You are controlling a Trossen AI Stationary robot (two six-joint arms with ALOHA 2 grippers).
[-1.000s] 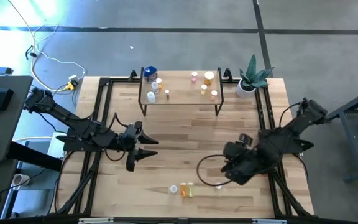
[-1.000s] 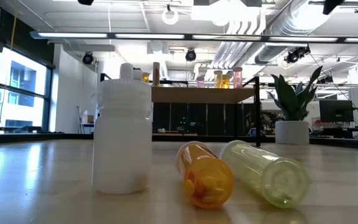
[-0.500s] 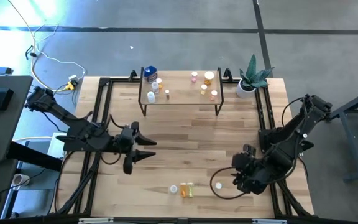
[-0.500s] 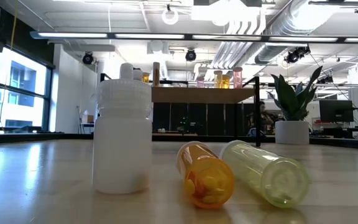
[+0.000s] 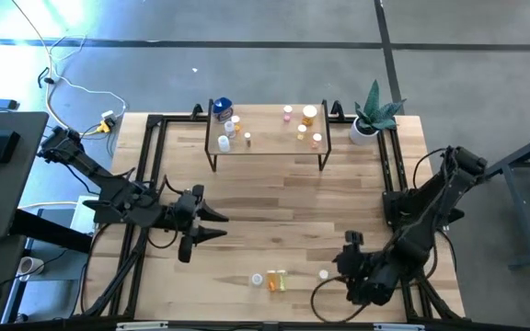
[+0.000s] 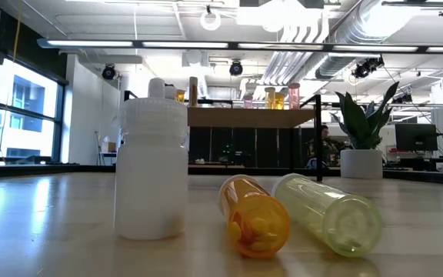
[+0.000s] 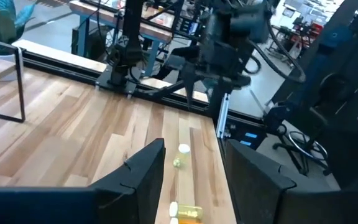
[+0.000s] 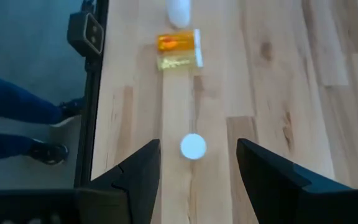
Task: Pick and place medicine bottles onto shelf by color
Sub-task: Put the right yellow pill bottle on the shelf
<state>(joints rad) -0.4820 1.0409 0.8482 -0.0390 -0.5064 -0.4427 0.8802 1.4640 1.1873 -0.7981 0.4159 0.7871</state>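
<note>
The shelf point(image 5: 267, 138) stands at the table's far side on thin black legs. It carries a blue-topped bottle point(image 5: 221, 108), white bottles point(image 5: 227, 131) and pink and orange bottles point(image 5: 307, 118). Near the front edge a white bottle point(image 6: 152, 169) stands upright. Beside it an orange bottle point(image 6: 254, 215) and a yellowish bottle point(image 6: 329, 211) lie on their sides. A small yellowish bottle point(image 5: 323, 274) stands apart to their right. My right gripper point(image 5: 340, 271) is open just right of it, the bottle point(image 8: 193, 146) showing between its fingertips. My left gripper point(image 5: 221, 225) is open and empty at mid-left.
A potted green plant point(image 5: 373, 115) stands at the far right corner beside the shelf. Black rails point(image 5: 151, 175) run along the table's left and right sides. A cable loop point(image 5: 325, 299) hangs from the right arm near the front edge. Bare wood point(image 5: 274, 202) lies between shelf and front bottles.
My right gripper has gone toward the table's near edge and now sits close beside the small yellowish bottle, still open. The bottles have stayed where they were.
</note>
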